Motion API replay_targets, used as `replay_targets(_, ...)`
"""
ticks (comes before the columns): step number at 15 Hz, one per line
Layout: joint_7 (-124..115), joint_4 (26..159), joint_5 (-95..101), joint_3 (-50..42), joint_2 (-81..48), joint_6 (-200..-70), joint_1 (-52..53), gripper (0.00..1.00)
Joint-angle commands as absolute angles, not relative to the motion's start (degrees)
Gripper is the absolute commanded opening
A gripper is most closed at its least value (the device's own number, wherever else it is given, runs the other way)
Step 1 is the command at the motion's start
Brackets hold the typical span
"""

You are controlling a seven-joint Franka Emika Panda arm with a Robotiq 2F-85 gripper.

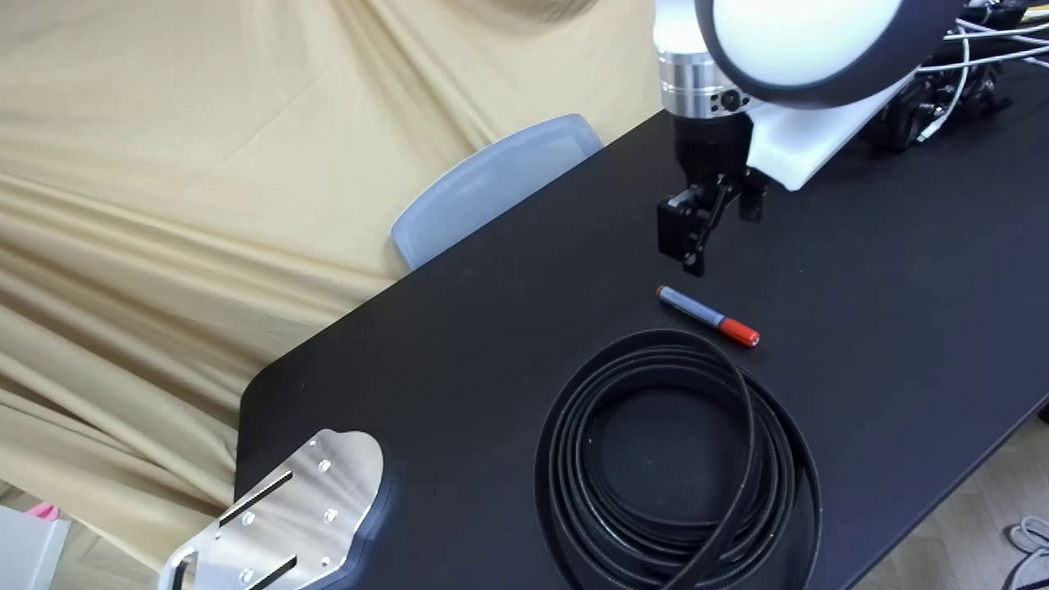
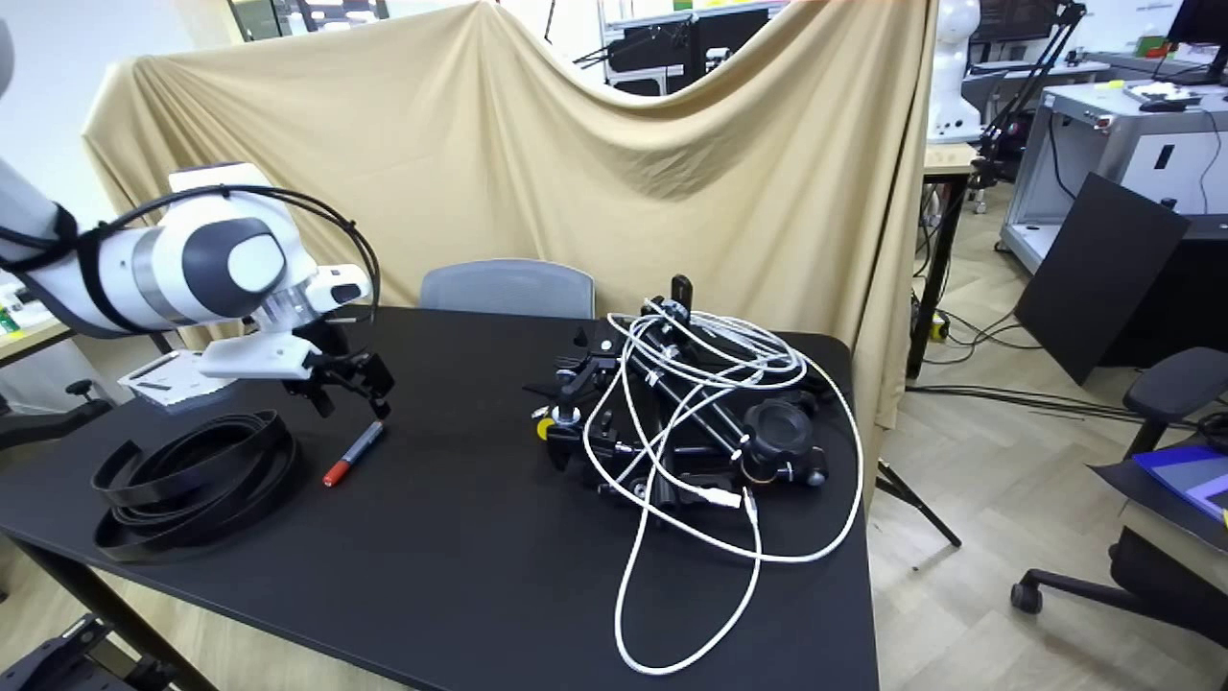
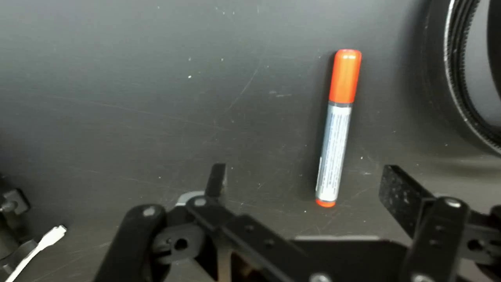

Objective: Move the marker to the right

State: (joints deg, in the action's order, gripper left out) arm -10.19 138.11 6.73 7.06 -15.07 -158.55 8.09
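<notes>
The marker (image 3: 334, 133), with a red cap and a blue-grey printed barrel, lies flat on the black table (image 3: 137, 117). The gripper (image 3: 304, 181) hangs above the table near the marker's barrel end, its fingers (image 3: 397, 192) spread wide and holding nothing. In the wrist view that end shows in the space between them, with a gap to either finger and the cap pointing away from the gripper. In an exterior view the white arm (image 2: 163, 274), strapped with black cabling (image 2: 230, 189), extends over the table from left of the marker.

Just beside the marker, and apart from it, sits a coil of flat black cable (image 1: 569, 467), wound in many turns with one length slanting across the top. On the marker's opposite side, in the wrist view, a white cable plug (image 3: 53, 236) shows, well apart.

In an exterior view a heap of black stands and clamps (image 2: 693, 392) lies well to the right of the marker, draped with loops of white cable (image 2: 758, 559). Farther from the marker than the coil, a slotted metal plate (image 1: 303, 492) shows in an exterior view; what bears it I cannot tell. Beyond the table's edge, farther back than the marker, stand a grey chair (image 2: 508, 288) and, behind it, hanging beige cloth (image 2: 576, 173).
</notes>
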Motion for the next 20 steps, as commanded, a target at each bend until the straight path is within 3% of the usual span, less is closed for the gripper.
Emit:
replay_targets(1, -12.2, 131.5, 6.8, 5.1, -22.9, -159.9, 11.1, 1.0)
replay_targets(9, -12.1, 126.2, 3.5, 4.9, -29.9, -159.1, 15.3, 1.0)
replay_targets(10, -12.2, 126.1, 3.2, 4.7, -30.3, -159.1, 15.6, 0.75)
replay_targets(11, -12.1, 126.0, 3.0, 4.6, -30.5, -158.8, 15.7, 0.74)
replay_targets(20, -11.6, 125.7, 1.3, 4.2, -31.0, -158.3, 15.4, 0.12)
